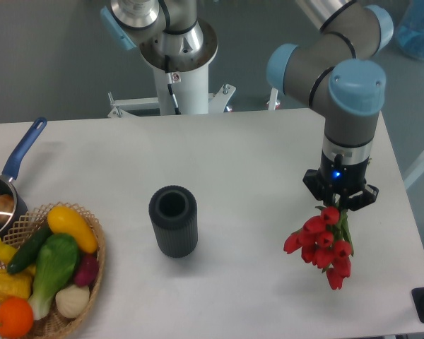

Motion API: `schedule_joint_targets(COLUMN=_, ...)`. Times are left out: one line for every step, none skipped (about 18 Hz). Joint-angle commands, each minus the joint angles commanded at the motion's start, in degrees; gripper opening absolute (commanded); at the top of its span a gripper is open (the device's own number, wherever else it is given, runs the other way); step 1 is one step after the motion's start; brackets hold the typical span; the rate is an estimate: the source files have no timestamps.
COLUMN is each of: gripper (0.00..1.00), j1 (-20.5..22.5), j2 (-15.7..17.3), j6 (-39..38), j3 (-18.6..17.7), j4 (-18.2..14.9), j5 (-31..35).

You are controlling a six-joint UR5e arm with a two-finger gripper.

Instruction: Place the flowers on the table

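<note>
Hand [340, 202] clamped on flowers [323, 242]; red blooms hang just below, over table [254, 155].

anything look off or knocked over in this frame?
Nothing stands out. The flowers hang blooms-down from the gripper over the right side of the table, stems hidden in it. The dark cylinder stands upright, and the vegetables sit inside the wicker basket at the lower left. No spills or damage visible.

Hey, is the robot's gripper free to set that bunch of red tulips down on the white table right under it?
Probably yes. The gripper holds the red tulips over bare white tabletop; the dark ribbed cylinder stands well off to the side.
</note>
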Motion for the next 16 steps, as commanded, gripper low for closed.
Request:
schedule_joint_targets(gripper=0.00, j1=-0.2, j2=-0.4, j6=-0.1, j3=0.6, j4=-0.1, j5=0.1)
schedule_joint_targets(gripper=0.00, j1=-0.9, j2=-0.8, j6=-0.1, j3=0.6, j4=0.0, j5=0.3)
schedule_joint_targets(gripper=0.00, j1=-2.1, j2=-1.3, j6=-0.5, j3=0.5, j4=0.0, j5=1.7)
schedule_joint_targets(gripper=0.00, j1=-3.1, j2=-1.9, j6=-1.6, j3=0.5, j4=0.0, j5=3.2)
schedule_joint_targets(gripper=0.00, j1=-4.1, j2=-2.5, j6=-2.7, j3=0.3, j4=0.0, j5=4.4)
schedule_joint_targets(gripper=0.00, j1=-4.9, j2=-3.0, j6=-3.3, j3=-0.1, j4=0.0, j5=4.9)
schedule_joint_targets(gripper=0.00, j1=-5.1, j2=-3.1, j6=-3.4, j3=-0.6, j4=0.0, j5=5.0)
schedule_joint_targets(gripper=0.00, j1=-5.3, j2=-3.1, j6=-3.5, j3=-1.6, j4=0.1, j5=4.8)
schedule_joint_targets(gripper=0.00, j1=-5.5, j2=-3.2, j6=-3.4, j3=-2.6, j4=0.2, j5=4.7)
schedule_joint_targets(gripper=0.00, j1=-5.6, j2=-3.2, j6=-3.3, j3=-3.6, j4=0.3, j5=4.7)
schedule_joint_targets(gripper=0.00, j1=-6.0, j2=-3.2, j6=-3.1, j3=-4.8, j4=0.9, j5=4.7)
schedule_joint_targets(gripper=0.00, j1=-6.5, j2=-3.3, j6=-3.2, j3=-5.6, j4=2.2, j5=4.7)
schedule_joint_targets(gripper=0.00, j1=-6.7, j2=-3.3, j6=-3.1, j3=-6.6, j4=3.5, j5=4.7)
schedule_joint_targets(gripper=0.00, j1=-6.8, j2=-3.2, j6=-3.0, j3=-7.5, j4=4.5, j5=4.7)
schedule_joint_targets(gripper=0.02, j1=-6.8, j2=-3.3, j6=-2.8, j3=-8.0, j4=4.9, j5=4.7)
schedule_joint_targets(gripper=0.08, j1=-6.7, j2=-3.2, j6=-2.7, j3=-8.3, j4=5.0, j5=4.4)
